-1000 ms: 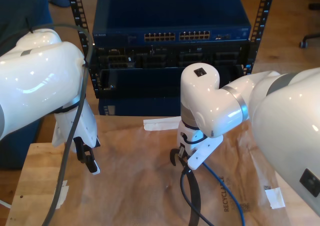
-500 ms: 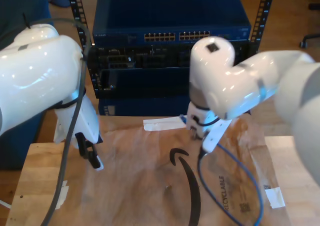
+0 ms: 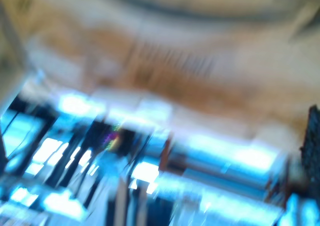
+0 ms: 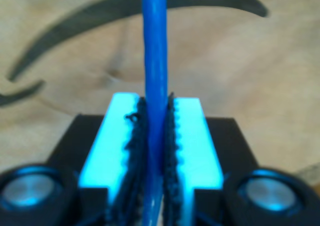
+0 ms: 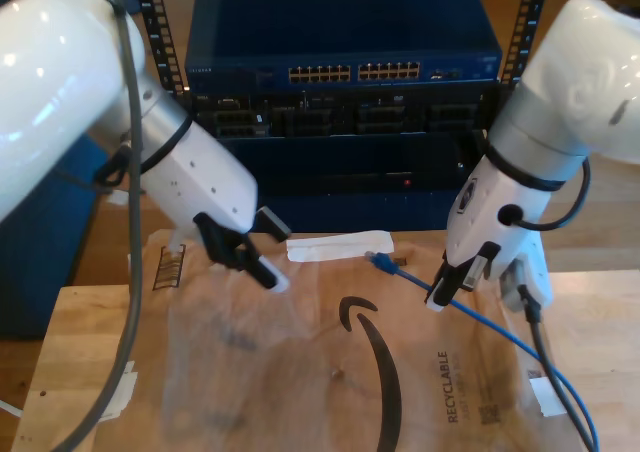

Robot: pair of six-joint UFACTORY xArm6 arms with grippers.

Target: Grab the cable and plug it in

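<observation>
Cable [image 4: 155, 86] is running bright blue between the pads of the second gripper [image 4: 156, 136], which is clamping it firmly; in the second wrist view the two pale blue fingers [image 4: 192, 141] are pressing on either side of the cord above brown paper printed with a black curved mark. In the exterior view the same gripper [image 5: 452, 284] is hanging at the end of the arm on the exterior view's right, holding the cable [image 5: 420, 280] a short way behind its plug [image 5: 381, 262], which is sticking out freely towards the rack, lifted off the paper [image 5: 300, 372] that is covering the wooden table [image 5: 60, 372]. Behind the grip the cord is trailing down over the paper towards the table's near edge on the exterior view's right. Another gripper [image 5: 245, 257] is hovering over the paper near the table's far edge on the exterior view's left; it is open, though the first wrist view is too blurred to show the first gripper's state. A strip of white tape [image 5: 340, 244] is lying at the far edge of the table. Beyond it the network switch [image 5: 340, 72] is sitting in the rack with its rows of ports [image 5: 355, 72] facing the table. The grab seems done and the carry to the switch is in hand; the next move is calling for the plug and the other, open gripper to be brought together, so that this gripper can take the plug.
</observation>
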